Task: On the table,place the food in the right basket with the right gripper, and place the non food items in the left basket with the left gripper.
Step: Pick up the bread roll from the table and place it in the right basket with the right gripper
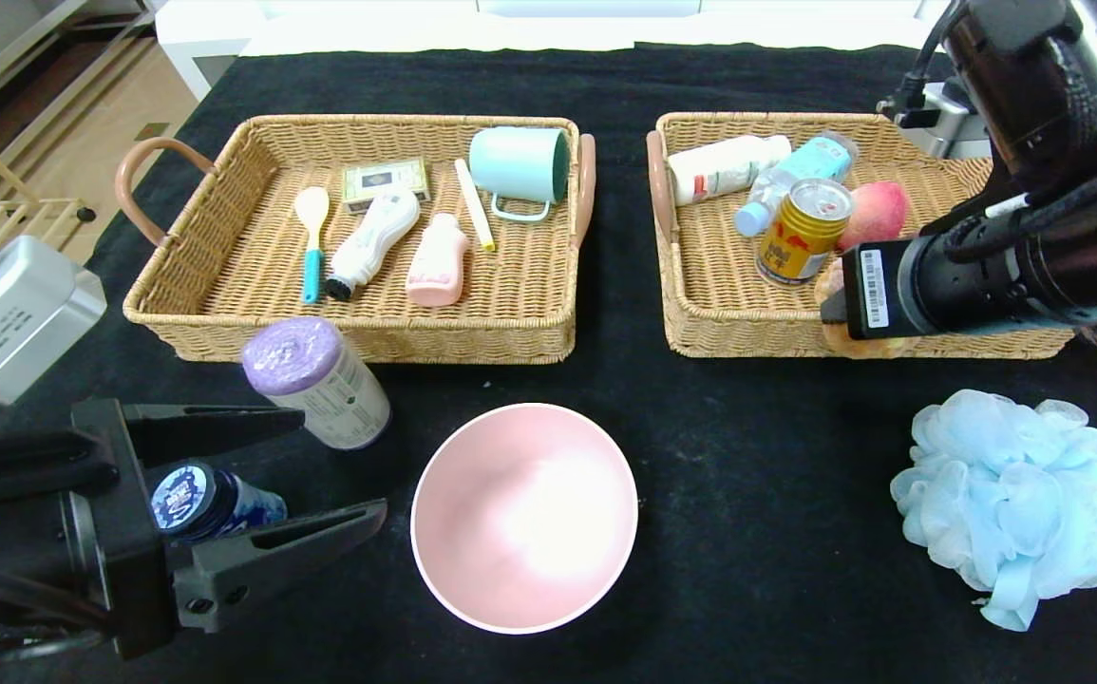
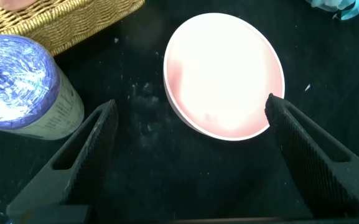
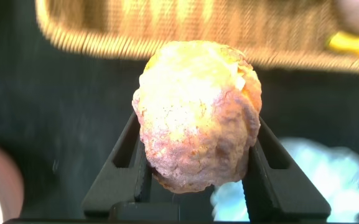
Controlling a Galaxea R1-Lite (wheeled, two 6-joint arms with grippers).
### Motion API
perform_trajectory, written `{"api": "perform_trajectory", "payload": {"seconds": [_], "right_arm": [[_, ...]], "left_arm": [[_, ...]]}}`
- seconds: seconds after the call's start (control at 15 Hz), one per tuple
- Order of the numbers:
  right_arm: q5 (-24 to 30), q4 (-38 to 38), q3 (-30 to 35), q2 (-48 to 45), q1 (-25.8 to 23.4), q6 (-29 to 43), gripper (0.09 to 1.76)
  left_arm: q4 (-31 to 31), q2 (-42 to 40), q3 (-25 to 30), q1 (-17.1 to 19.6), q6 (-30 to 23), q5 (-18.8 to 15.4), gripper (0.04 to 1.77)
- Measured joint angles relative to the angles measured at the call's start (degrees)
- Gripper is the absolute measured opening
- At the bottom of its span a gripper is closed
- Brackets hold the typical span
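My right gripper [image 3: 196,122] is shut on the orange-brown bun [image 3: 195,115] and holds it over the front rim of the right basket [image 1: 700,313]; the bun [image 1: 866,346] peeks out under the wrist in the head view. The gold-and-red can [image 1: 803,230] stands in that basket. My left gripper [image 1: 344,465] is open and empty at the near left, above the dark blue jar [image 1: 201,499]. The purple-capped white canister [image 1: 315,380] stands just beyond it. The pink bowl [image 1: 524,518] sits at front centre, the blue pouf [image 1: 1018,499] at front right.
The left basket [image 1: 358,123] holds a mint mug [image 1: 520,166], a spoon, a pink bottle, a brush and a small box. The right basket also holds a white bottle [image 1: 728,166], a water bottle and a peach [image 1: 876,214]. The black table [image 1: 757,570] has bare cloth between bowl and pouf.
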Motion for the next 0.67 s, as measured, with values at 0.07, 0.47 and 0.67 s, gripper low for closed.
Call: {"api": "perform_trajectory", "payload": {"seconds": [0.07,0.47,0.67], "right_arm": [[0.3,-1.4,-1.0,0.6,-0.6,-0.7,0.86],[0.2,-8.0,-5.4,4.5,-6.5,-5.8,0.86],[0.2,-8.2,-6.8,5.4,-10.2,-5.9,0.86]], "left_arm": [[0.0,0.0,0.0,0.0,0.0,0.0,1.72],[0.0,0.0,0.0,0.0,0.0,0.0,1.72],[0.0,0.1,0.0,0.0,0.1,0.0,1.72]]}}
